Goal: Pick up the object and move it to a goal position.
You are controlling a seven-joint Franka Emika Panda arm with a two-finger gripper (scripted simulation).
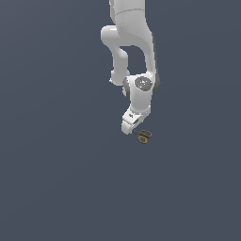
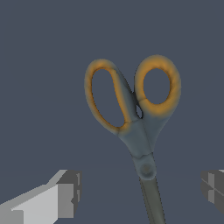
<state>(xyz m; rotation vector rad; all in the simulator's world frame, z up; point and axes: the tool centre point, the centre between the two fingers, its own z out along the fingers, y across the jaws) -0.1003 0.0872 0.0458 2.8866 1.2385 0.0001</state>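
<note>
Orange-ringed scissors, blades between my spread fingers, no contact yet. Risk: thin blades slip sideways on closing, or tips scrape bench.

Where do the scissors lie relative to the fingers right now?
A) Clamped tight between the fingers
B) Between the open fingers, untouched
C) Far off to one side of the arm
B: in the wrist view the scissors lie between the two fingers, with clear gaps either side.
</note>
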